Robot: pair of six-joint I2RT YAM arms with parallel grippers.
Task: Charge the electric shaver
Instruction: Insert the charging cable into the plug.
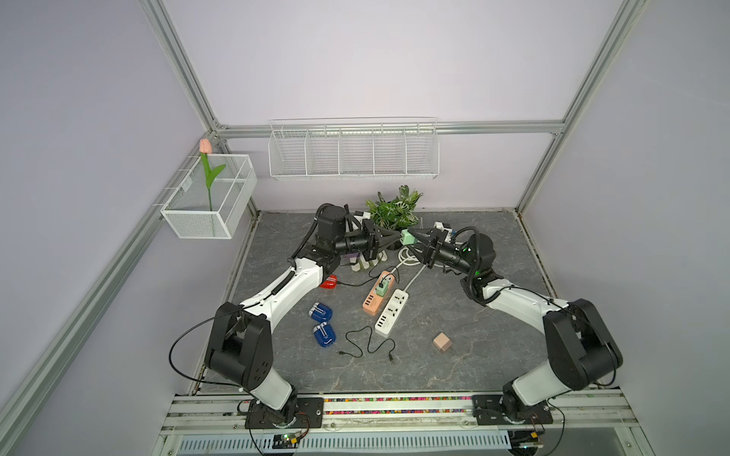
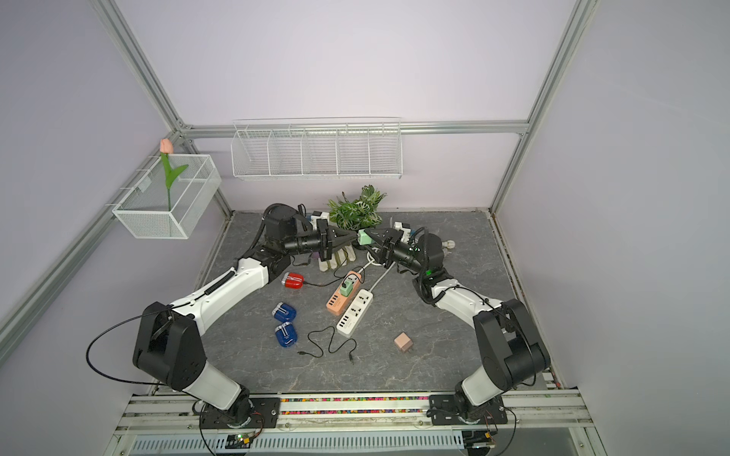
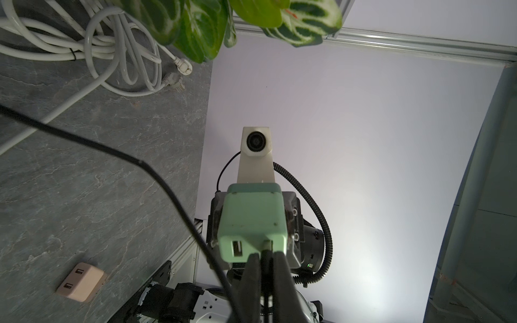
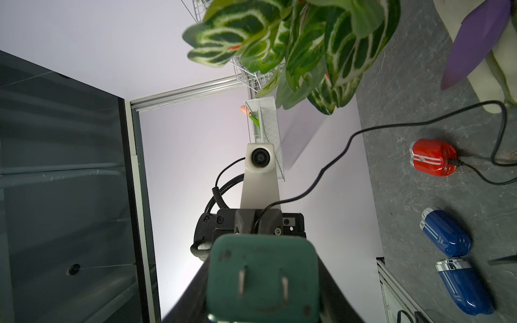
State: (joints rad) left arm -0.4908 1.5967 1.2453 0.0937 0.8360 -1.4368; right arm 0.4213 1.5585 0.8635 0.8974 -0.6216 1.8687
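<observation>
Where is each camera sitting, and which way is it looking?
Both top views: high in front, looking down on the grey stone-look table; the white-and-black left arm and right arm show whole.
Left wrist: on the left arm, looking along its black jaws, shut on a black cable plug, at the mint-green charger cube.
Right wrist: on the right arm, facing the cube's prongs between its own jaws.
Shared: both wrist views show the cube and each other's camera.

Overhead stereo; wrist close-ups on adapter (image 3: 251, 221)
</observation>
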